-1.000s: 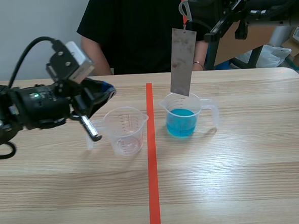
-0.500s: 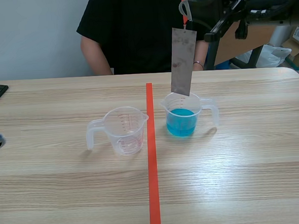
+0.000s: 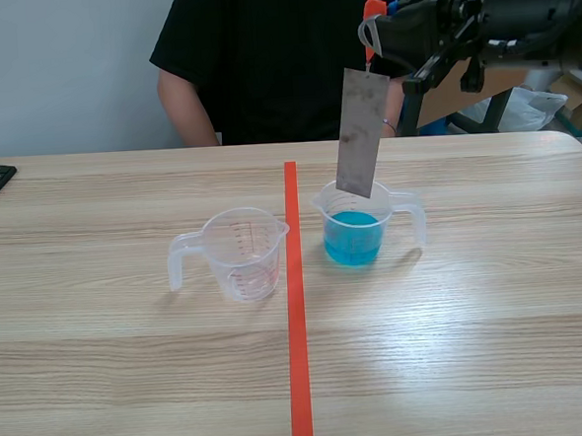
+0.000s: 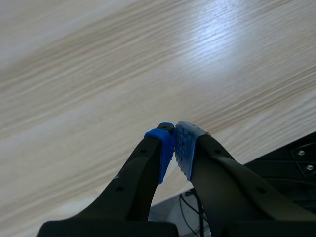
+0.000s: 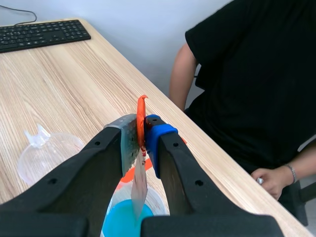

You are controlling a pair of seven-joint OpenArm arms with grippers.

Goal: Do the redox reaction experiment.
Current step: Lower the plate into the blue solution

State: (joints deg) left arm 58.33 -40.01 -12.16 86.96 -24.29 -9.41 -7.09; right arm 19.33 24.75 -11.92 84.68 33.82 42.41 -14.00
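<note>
- Your left gripper (image 4: 174, 143) is no longer showing in the scene view; a second ago it was hanging beside the empty beaker (image 3: 242, 253), left of centre. Its own wrist view is showing the pads pressed together on nothing, over the edge of the table (image 3: 475, 315).
- Your right gripper (image 3: 373, 23), in the upper right of the frame, is clamping the metal strip (image 3: 360, 135) at its orange tab (image 3: 370, 8). It is shifting the strip slightly rightward and lower, now tilted.
- The strip's lower end is hanging at the rim of the beaker of blue liquid (image 3: 354, 236), just right of centre, and is not yet touching the liquid.
- As I judge it, you are lining up the dip, with the left arm clearing out of the way.
</note>
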